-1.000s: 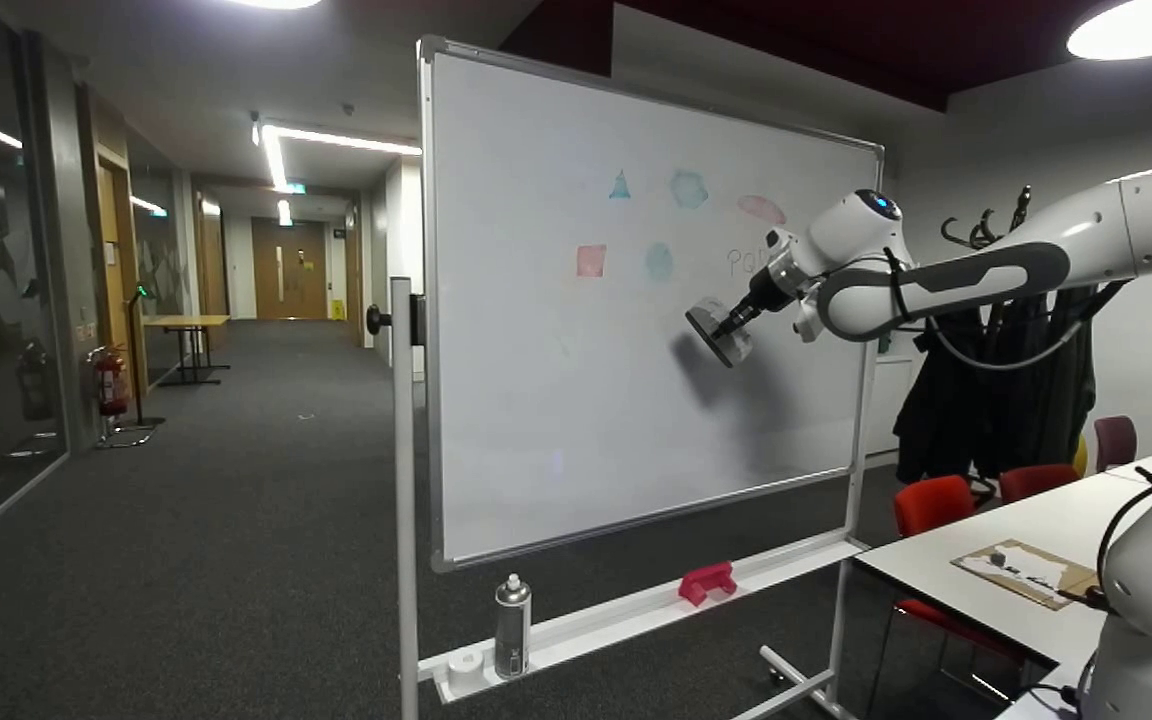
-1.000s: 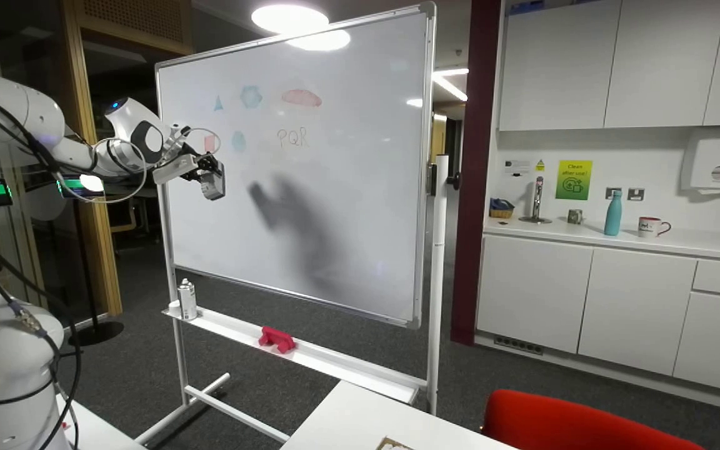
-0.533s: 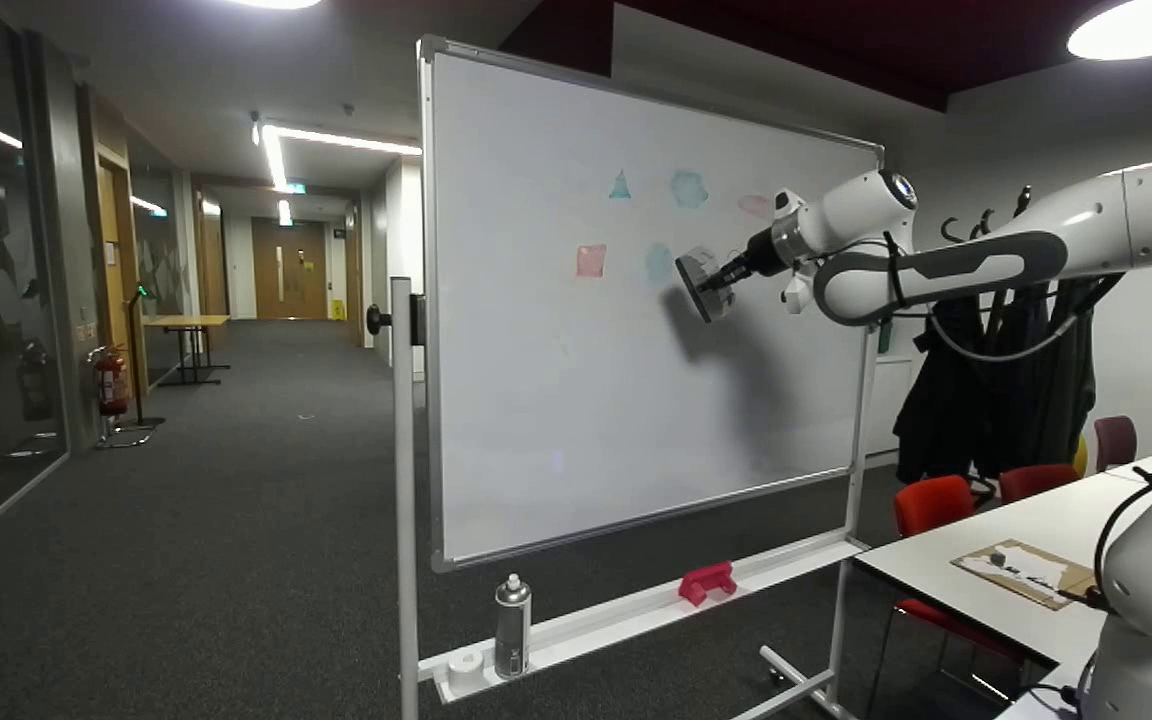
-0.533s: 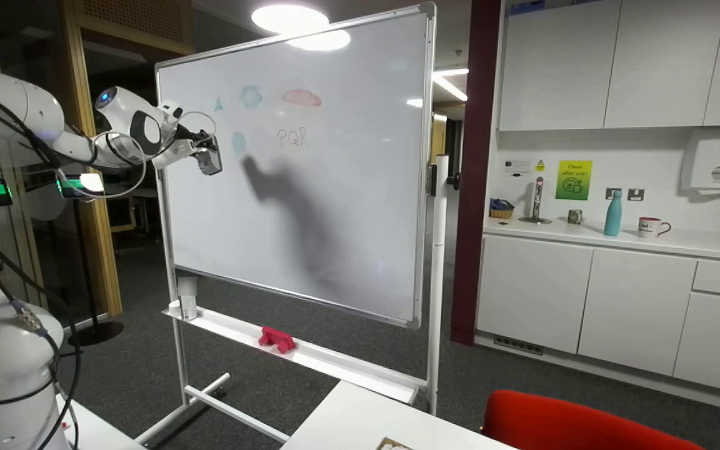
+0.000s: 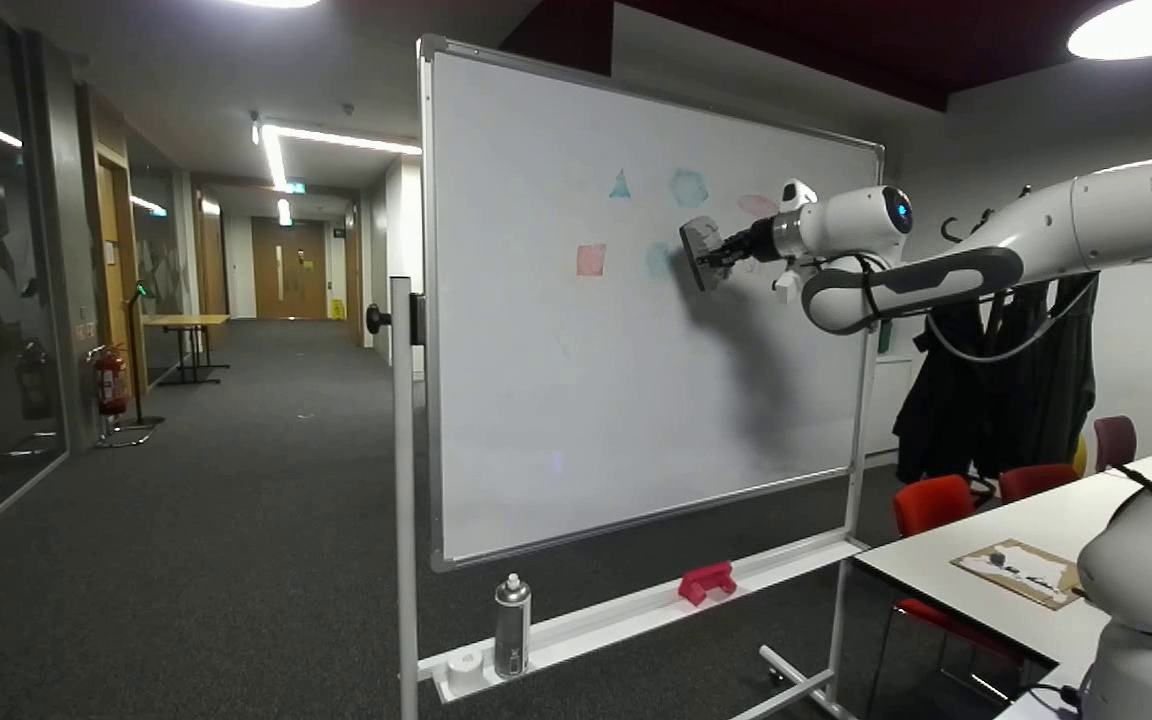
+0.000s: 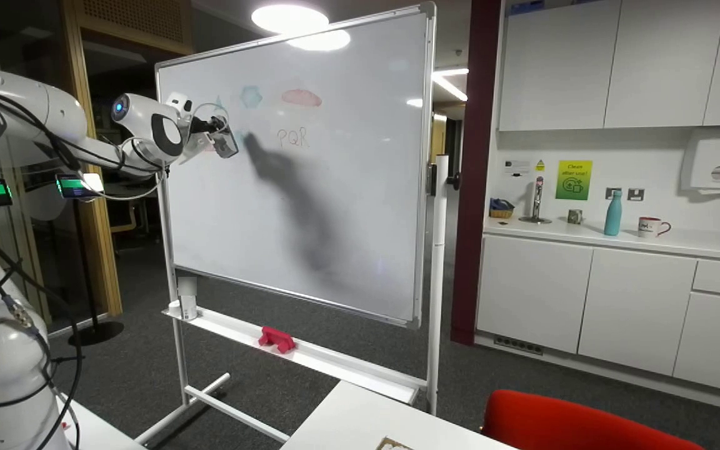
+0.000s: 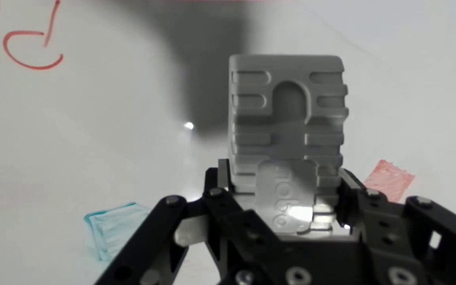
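In the wrist view, a ribbed grey eraser (image 7: 287, 138) is grasped by the tool (image 7: 286, 178): its sides are pinched between black fingers (image 7: 211, 181), one at the left and one at the right. Behind it, a broad shadow (image 7: 208, 79) is cast on the whiteboard (image 7: 113, 118). Red letter strokes (image 7: 34, 68) are shown at the upper left, while a teal patch (image 7: 113, 227) and a pink square (image 7: 390, 178) are partly covered by the fingers.

In an exterior view, the eraser is held before the upper half of the whiteboard, just beside a blue round patch (image 5: 658, 262) and to the right of the pink square. Its flat dark face is turned toward the surface; whether the surface is touched cannot be told. On the ledge (image 5: 616, 622) below, a spray can (image 5: 513, 630) is stood upright next to a white roll (image 5: 464, 672), and a red holder (image 5: 707, 583) is set farther to the right. A red chair (image 5: 934, 503) is placed beside the white tabletop (image 5: 1056, 520), and dark coats (image 5: 996, 400) are hung behind.

In an exterior view, the eraser is held out by the arm (image 6: 47, 106), with the letters PQR (image 6: 292, 137) seen to its right. A blue hexagon (image 6: 251, 97) and a pink oval (image 6: 302, 97) are drawn higher up. The shadow is spread down across the whiteboard. Along the wall, a teal bottle (image 6: 612, 214) and a white mug (image 6: 649, 227) are set near a tap (image 6: 536, 197).
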Robot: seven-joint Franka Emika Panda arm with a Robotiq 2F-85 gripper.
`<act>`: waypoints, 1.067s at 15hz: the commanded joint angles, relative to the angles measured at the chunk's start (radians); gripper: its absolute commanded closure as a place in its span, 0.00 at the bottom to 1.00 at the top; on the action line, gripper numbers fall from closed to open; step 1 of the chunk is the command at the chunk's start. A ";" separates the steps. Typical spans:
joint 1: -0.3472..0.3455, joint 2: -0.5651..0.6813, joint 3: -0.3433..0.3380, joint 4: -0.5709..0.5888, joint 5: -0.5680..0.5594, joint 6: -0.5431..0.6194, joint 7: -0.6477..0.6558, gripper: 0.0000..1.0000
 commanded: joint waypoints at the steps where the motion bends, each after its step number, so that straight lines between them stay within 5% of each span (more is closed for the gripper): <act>1: -0.041 0.006 0.025 0.001 -0.007 0.031 0.000 0.41; 6: -0.086 0.011 0.063 0.003 -0.009 0.053 0.000 0.41; 7: -0.086 0.011 0.064 0.003 -0.009 0.053 0.000 0.66; 16: -0.108 0.038 0.083 0.014 -0.024 0.082 -0.014 0.66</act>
